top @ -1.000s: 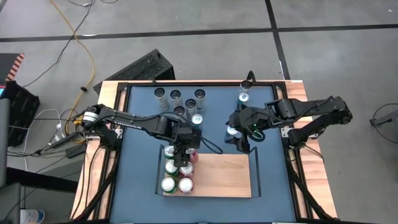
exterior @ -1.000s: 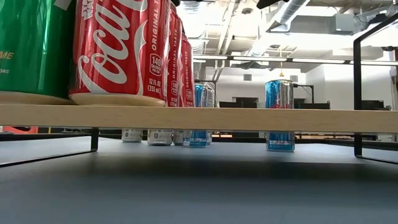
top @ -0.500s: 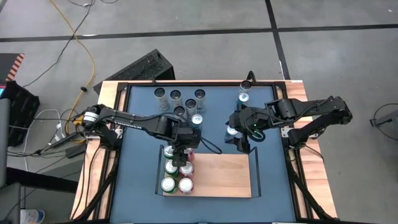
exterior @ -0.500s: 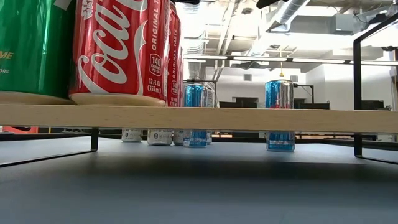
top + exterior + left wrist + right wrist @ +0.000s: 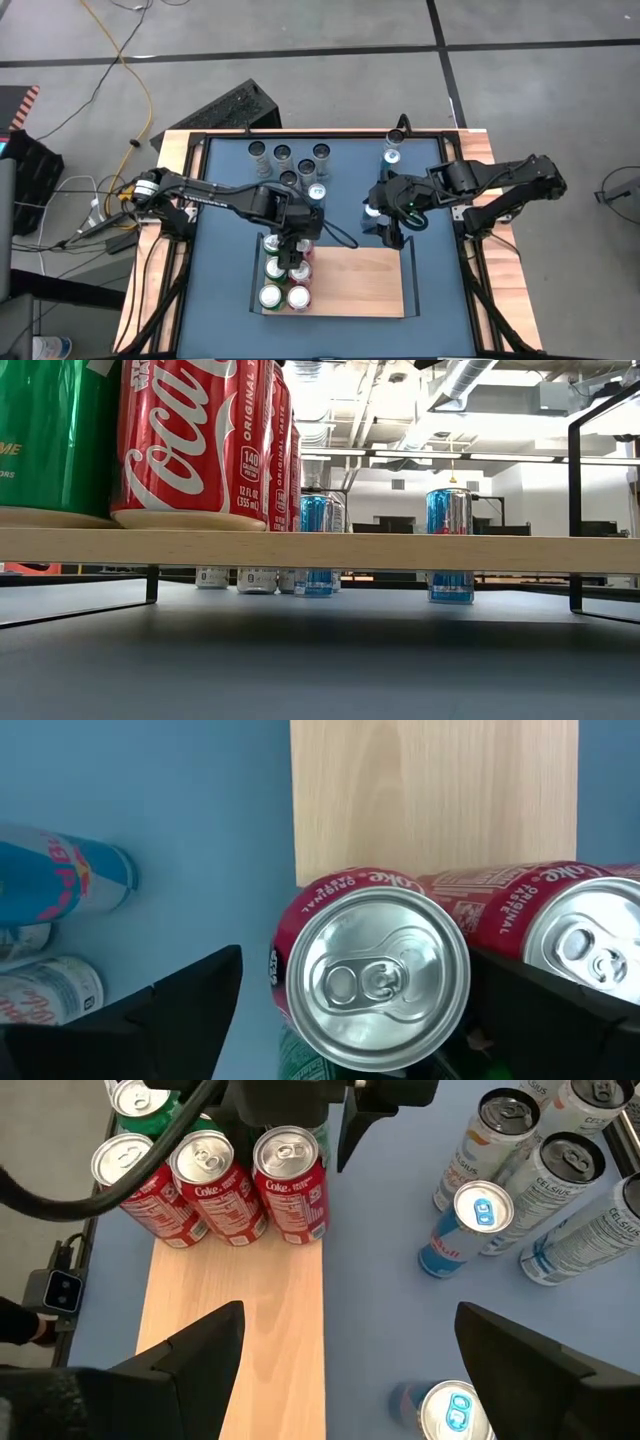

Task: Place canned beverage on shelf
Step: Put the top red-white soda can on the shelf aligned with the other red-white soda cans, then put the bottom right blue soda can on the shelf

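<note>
Now red can [image 5: 370,975] between open left hand [image 5: 370,1020] fingers.

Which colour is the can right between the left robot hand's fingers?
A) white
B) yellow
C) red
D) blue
C: in the left wrist view the red can stands at the edge of the shelf, with the open fingers of the left gripper on either side of it and clear of it.

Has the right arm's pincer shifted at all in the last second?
Hardly: in the high view the right pincer has stayed in practically the same place. It hangs open.
</note>
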